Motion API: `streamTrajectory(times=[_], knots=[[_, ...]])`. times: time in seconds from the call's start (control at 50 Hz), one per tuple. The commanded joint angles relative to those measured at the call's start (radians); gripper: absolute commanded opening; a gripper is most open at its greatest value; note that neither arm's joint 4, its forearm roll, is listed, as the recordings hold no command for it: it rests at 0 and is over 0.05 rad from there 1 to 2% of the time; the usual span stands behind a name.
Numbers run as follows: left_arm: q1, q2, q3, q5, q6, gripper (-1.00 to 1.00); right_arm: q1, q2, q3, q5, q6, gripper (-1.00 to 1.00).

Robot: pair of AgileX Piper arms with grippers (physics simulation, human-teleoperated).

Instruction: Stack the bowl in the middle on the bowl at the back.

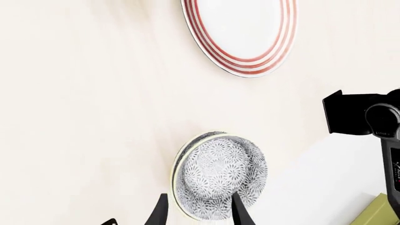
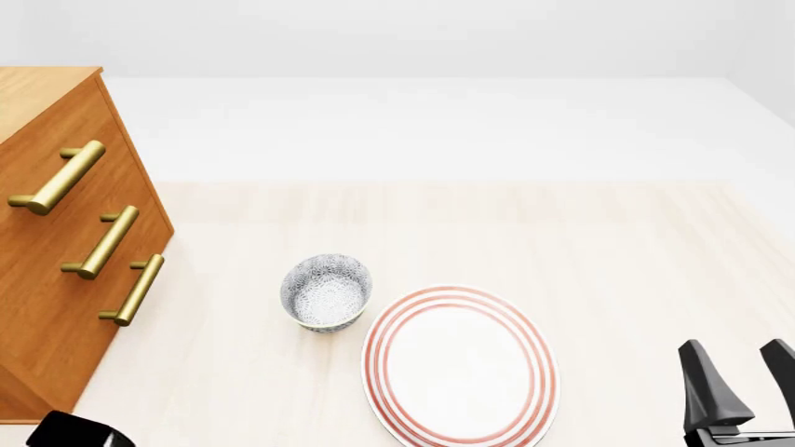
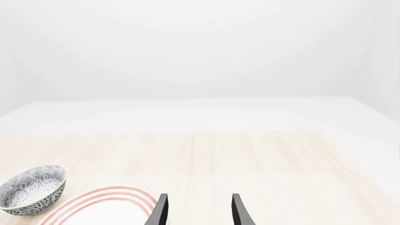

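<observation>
The bowl sits just left of the plate, rims nearly touching; bare bench beyond. Right fingers released, left fingers spread wide, empty.

Pale wood-grain counter, running back to a plain white band at its far edge. Resting directly on it: a small speckled bowl upright left of centre, a larger white plate with red rings just beside and nearer than the bowl, the two close but whether touching not clear, and a brown wooden drawer unit with three brass handles at the left edge. Well apart from the bowl, that unit, with bare counter between.
</observation>
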Motion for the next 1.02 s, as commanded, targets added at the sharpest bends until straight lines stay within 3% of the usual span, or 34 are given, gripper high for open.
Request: streamTrajectory(times=[0.02, 0.24, 0.38, 0.5, 0.78, 0.86, 0.88, 1.02], knots=[[0.056, -0.080, -0.057, 0.115, 0.045, 1.00, 0.001, 0.000, -0.002, 0.001, -0.005, 1.00], [0.088, -0.129, -0.106, 0.179, 0.067, 1.00, 0.001, 0.000, -0.003, 0.002, -0.006, 1.00], [0.161, -0.172, -0.232, 0.224, 0.144, 1.00, 0.000, 0.000, -0.003, 0.001, -0.004, 1.00], [0.277, -0.222, -0.359, 0.263, 0.204, 1.00, 0.000, 0.000, -0.007, 0.000, -0.005, 1.00], [0.418, -0.218, -0.484, 0.265, 0.240, 1.00, -0.003, 0.000, -0.028, -0.004, 0.005, 1.00], [0.418, -0.218, -0.484, 0.265, 0.240, 1.00, -0.003, 0.000, -0.028, -0.004, 0.005, 1.00], [0.458, -0.222, -0.500, 0.265, 0.244, 1.00, 0.033, -0.001, -0.108, 0.028, -0.010, 1.00], [0.494, -0.226, -0.503, 0.265, 0.256, 1.00, 0.056, -0.001, -0.192, 0.092, -0.033, 1.00]])
